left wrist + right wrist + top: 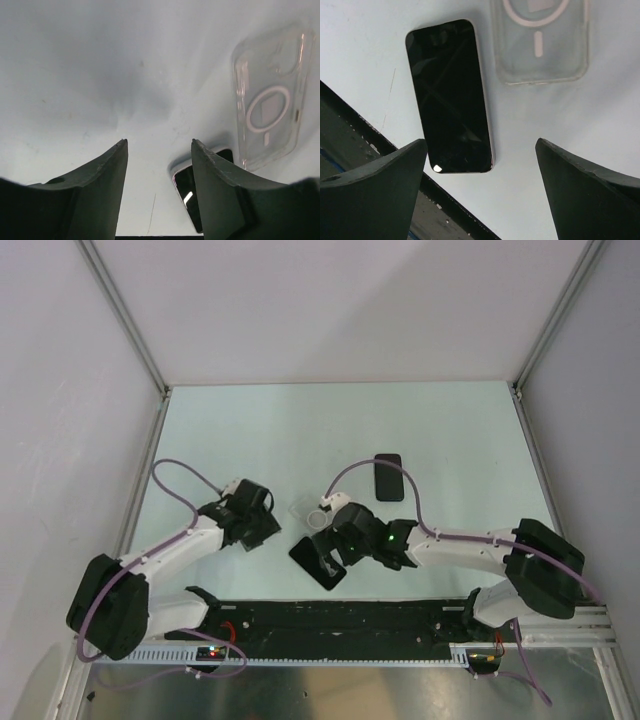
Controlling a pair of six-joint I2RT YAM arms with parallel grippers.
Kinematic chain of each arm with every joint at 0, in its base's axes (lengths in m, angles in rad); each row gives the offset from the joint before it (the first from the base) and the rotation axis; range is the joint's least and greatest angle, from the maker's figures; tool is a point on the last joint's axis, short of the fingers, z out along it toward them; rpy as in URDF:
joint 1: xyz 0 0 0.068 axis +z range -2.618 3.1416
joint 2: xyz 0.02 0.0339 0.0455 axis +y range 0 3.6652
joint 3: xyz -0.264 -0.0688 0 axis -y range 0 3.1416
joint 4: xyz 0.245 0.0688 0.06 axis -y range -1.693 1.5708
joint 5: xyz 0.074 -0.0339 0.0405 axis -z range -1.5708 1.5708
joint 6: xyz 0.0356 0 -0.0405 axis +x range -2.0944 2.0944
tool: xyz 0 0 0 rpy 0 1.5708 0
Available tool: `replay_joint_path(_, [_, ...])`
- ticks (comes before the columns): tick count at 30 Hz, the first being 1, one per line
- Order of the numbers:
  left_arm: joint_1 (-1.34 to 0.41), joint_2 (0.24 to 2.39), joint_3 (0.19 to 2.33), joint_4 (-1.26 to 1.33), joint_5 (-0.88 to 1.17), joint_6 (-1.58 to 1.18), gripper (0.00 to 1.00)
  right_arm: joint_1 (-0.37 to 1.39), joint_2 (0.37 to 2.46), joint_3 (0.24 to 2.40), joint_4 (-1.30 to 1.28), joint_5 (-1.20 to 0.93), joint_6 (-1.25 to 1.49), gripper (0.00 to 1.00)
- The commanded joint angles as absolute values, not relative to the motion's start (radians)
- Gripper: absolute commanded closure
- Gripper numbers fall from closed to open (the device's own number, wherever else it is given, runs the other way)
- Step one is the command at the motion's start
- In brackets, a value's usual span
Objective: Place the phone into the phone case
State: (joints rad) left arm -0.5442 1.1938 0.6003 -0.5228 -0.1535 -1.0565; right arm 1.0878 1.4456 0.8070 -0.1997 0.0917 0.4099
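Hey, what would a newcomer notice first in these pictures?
A black phone lies screen-up near the table's front edge, the clear case flat beside it, white ring showing. The left gripper and right gripper are both open, close to the pair; a second black slab lies farther back.

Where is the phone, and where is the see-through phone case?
phone (451,95): right wrist view, the middle of its dark screen.
phone case (268,109): left wrist view, the clear back inside its white ring.

Pale table (250,430): phone (451,95), phone case (540,45), black slab (388,477)
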Motion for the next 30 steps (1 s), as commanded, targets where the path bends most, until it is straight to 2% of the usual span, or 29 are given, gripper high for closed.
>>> replay_joint_path(1, [-0.457,1.157,0.654,-0.534,-0.146,-1.042,0.41,1.123,1.49,0.811,-0.133,0.074,0.323,0.03])
replay_joint_path(9, [-0.369,1.175,0.714,-0.534,-0.109,-1.006,0.41,1.188,1.597,0.861,-0.142,0.107,0.306,0.01])
replay_joint_path(30, [-0.354,1.213,0.74,-0.534,-0.1,-0.999,0.41,1.279,1.732,0.973,-0.248,0.251,0.311,0.02])
